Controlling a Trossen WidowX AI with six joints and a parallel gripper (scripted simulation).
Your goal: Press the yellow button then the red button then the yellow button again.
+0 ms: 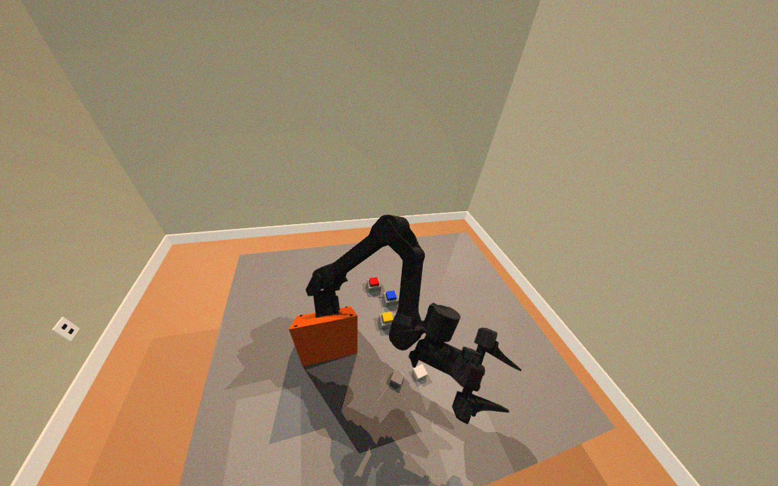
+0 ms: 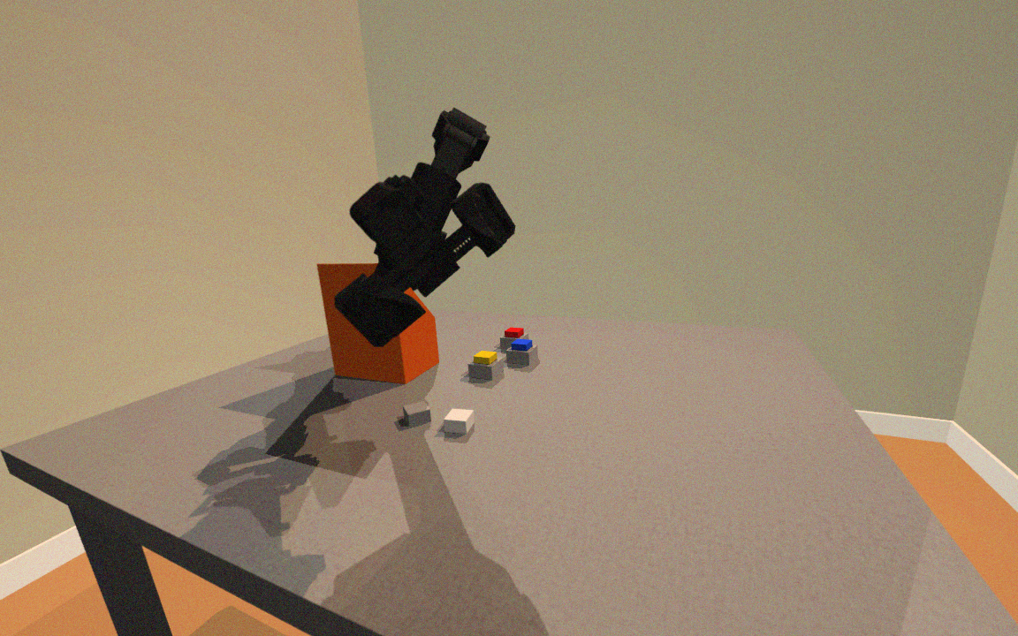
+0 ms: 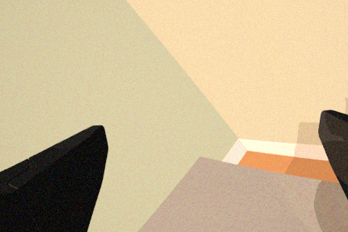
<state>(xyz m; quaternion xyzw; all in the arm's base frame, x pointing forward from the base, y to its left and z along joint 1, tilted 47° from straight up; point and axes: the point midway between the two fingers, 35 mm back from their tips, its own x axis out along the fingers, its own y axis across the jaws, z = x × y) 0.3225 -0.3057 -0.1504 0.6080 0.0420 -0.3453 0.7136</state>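
Presently the gripper [image 1: 504, 387] is held high, jaws wide apart on nothing, lower right of the top view; the yellow button [image 1: 387, 316] sits untouched centre-frame, evidently awaiting approach.

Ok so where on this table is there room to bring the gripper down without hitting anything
Widest free stretch: the table right of the yellow button and white block, out to the far edge. Crowded: red button, blue button and yellow sit tightly clustered beside the orange base; the grey block lies close by. The open gripper is raised.
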